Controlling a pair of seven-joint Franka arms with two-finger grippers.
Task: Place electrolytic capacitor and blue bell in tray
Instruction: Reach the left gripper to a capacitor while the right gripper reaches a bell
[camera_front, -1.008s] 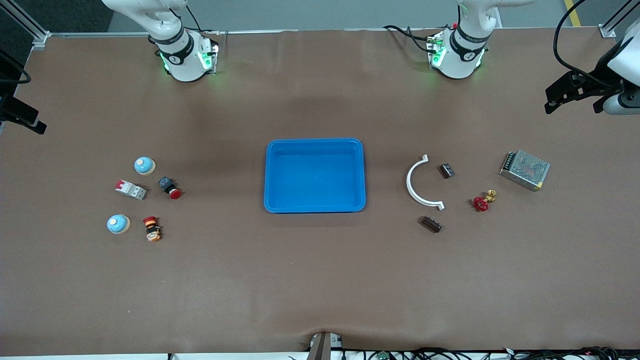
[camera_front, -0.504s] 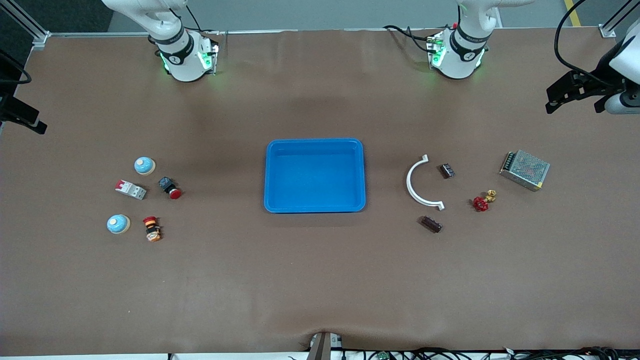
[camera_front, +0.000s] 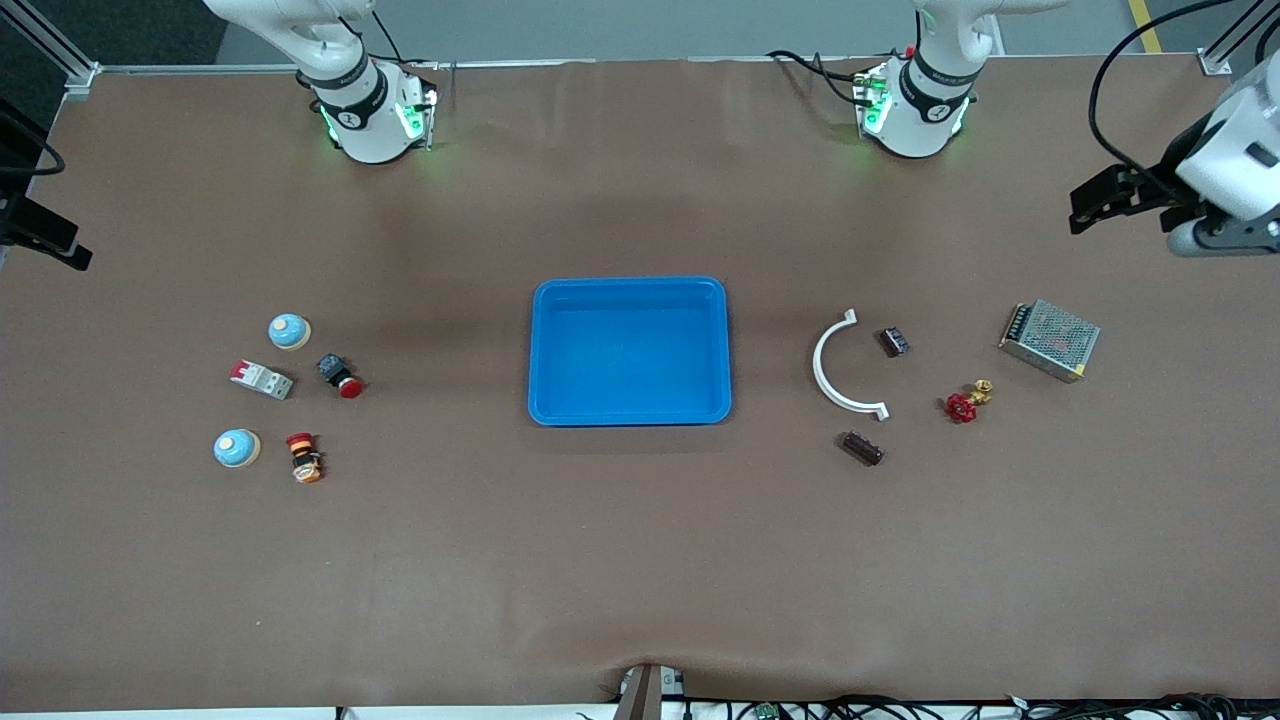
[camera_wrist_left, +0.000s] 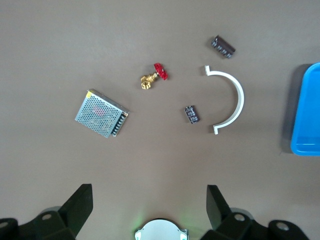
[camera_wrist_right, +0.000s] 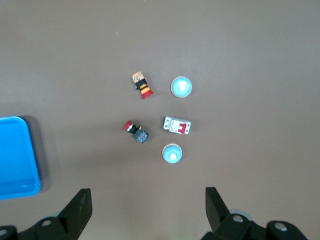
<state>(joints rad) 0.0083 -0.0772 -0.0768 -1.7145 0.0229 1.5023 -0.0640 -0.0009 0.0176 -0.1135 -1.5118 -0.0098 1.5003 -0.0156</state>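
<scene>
The blue tray (camera_front: 630, 290) lies mid-table, its edge also showing in both wrist views: tray (camera_wrist_left: 305, 110), tray (camera_wrist_right: 15, 155). Two blue bells stand toward the right arm's end: one bell (camera_front: 289, 331) (camera_wrist_right: 172, 154) farther from the front camera, the other bell (camera_front: 237, 448) (camera_wrist_right: 181, 86) nearer. The dark cylindrical electrolytic capacitor (camera_front: 862, 448) (camera_wrist_left: 223, 46) lies toward the left arm's end. My left gripper (camera_front: 1100, 200) (camera_wrist_left: 149, 190) hangs open high over that end. My right gripper (camera_front: 45, 240) (camera_wrist_right: 147, 192) hangs open over the bells' end. Neither holds anything.
Beside the bells: a white-and-red breaker (camera_front: 262, 379), a red push button (camera_front: 340, 376), an orange-and-red button (camera_front: 303, 457). Near the capacitor: a white arc (camera_front: 840, 370), a small dark component (camera_front: 893, 341), a red-handled brass valve (camera_front: 967, 400), a metal mesh box (camera_front: 1050, 340).
The left arm's hand has shifted a little toward the table's middle. The right arm and all the objects have stayed put.
</scene>
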